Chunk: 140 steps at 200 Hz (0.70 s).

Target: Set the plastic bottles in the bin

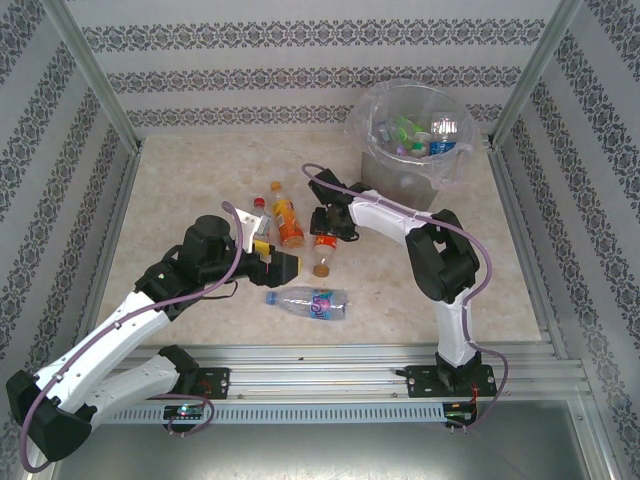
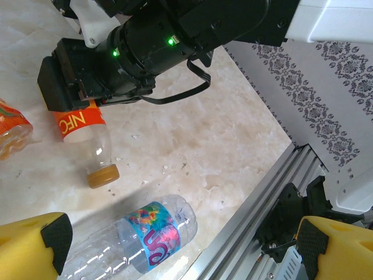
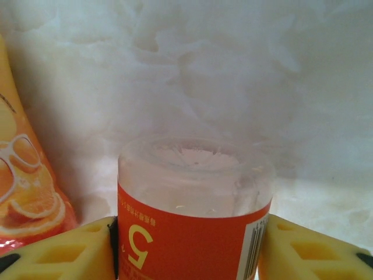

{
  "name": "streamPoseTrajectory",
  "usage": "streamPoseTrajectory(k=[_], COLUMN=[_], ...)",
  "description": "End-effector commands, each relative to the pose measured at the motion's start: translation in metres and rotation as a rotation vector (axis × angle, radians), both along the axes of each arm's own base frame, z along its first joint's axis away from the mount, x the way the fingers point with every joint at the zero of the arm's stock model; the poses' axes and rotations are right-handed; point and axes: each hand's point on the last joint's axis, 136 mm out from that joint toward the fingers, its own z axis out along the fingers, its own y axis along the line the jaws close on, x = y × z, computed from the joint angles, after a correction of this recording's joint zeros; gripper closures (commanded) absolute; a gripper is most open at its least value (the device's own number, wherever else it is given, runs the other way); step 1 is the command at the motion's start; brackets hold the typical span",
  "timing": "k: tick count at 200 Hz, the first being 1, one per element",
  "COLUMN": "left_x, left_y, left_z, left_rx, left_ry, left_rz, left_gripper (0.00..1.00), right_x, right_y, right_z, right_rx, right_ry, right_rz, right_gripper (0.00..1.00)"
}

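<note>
Grey bin (image 1: pixel 398 186) w/ bag liner (image 1: pixel 361 127) — several bottles (image 1: pixel 422 135) inside

The tall grey cylindrical bin (image 1: pixel 398 188) stands at two o'clock on the pale marble-patterned table (image 1: pixel 190 180), with small plastic bottles (image 1: pixel 420 135) inside. The red-labelled clear bottle (image 1: pixel 323 252) lies right of the orange-labelled bottle (image 1: pixel 288 222); the blue-labelled clear bottle (image 1: pixel 312 304) lies at six o'clock from both.

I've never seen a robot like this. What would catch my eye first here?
Probably the grey bin at the far right of the table, its clear bag holding several bottles. Next, mid-table, the right arm's yellow fingers flank a red-labelled bottle lying flat, while a blue-labelled bottle lies near the front rail.
</note>
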Motion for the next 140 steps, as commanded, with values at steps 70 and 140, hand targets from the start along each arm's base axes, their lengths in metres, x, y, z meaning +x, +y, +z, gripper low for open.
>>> streamPoseTrajectory(k=[70, 140], left_x=[0.005, 0.010], left_y=[-0.001, -0.018], left_z=[0.004, 0.033], left_rx=[-0.042, -0.243], left_ry=[-0.015, -0.049], left_rz=[0.018, -0.007], left_gripper=[0.00, 0.00], right_x=[0.025, 0.024], right_y=[-0.010, -0.038], right_z=[0.129, 0.287], right_rx=[0.009, 0.015], right_ry=[-0.359, -0.758], right_rz=[0.147, 0.203], right_gripper=[0.50, 0.52])
